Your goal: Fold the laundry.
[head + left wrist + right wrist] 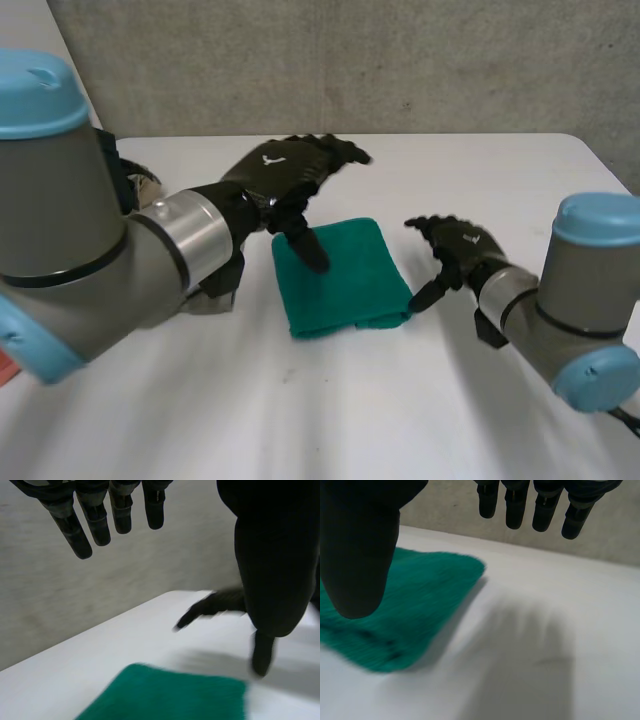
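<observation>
Though against a grey wall (400,60), white table (330,410), folded green cloth (340,275).

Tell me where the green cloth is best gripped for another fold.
Probably the near right corner of the cloth, pinched from the right. It lies flat, so only an edge offers purchase; stacked layers show at that corner, and the open right hand is beside it. The left hand is over the far left part.

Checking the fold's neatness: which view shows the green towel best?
Head view: the folded green towel shows nearly whole, flat on the white table. The left wrist view catches just one edge strip; the right wrist view one end with a corner.
</observation>
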### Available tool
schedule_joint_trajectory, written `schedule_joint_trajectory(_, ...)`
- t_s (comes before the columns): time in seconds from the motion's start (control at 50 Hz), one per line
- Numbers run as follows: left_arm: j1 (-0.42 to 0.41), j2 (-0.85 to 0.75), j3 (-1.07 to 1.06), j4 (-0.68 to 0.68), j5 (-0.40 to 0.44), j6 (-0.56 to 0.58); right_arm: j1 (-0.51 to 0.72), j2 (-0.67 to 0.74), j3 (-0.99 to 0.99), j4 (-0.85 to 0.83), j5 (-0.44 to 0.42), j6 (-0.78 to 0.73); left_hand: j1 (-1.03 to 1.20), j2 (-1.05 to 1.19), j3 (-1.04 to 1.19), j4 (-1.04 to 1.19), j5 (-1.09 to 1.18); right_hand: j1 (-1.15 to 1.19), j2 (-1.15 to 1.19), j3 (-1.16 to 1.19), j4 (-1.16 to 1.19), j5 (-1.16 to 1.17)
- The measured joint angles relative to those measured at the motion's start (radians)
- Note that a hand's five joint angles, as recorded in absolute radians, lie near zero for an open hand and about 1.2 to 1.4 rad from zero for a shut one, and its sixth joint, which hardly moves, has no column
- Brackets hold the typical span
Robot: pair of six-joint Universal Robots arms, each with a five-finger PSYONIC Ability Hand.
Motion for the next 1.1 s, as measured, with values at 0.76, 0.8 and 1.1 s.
schedule_joint_trajectory(0.76, 0.032, 0.059, -0.060, -0.030, 0.136, -0.074, 0.001, 0.269, -0.285, -0.182, 0.067, 0.050, 0.000, 0.000, 0.000, 0.000, 0.000, 0.795, 0.861, 0.950, 0.982, 0.858)
schedule_joint_trajectory(0.8, 0.033, 0.063, -0.058, -0.026, 0.135, -0.078, -0.037, 0.298, -0.357, -0.175, 0.076, 0.058, 0.000, 0.000, 0.000, 0.000, 0.000, 0.795, 0.871, 0.953, 0.984, 0.858)
schedule_joint_trajectory(1.1, 0.023, 0.082, -0.063, -0.011, 0.122, -0.104, -0.357, 0.739, -1.216, 0.136, 0.219, 0.151, 0.000, 0.000, 0.000, 0.000, 0.000, 0.795, 0.880, 0.968, 0.985, 0.857)
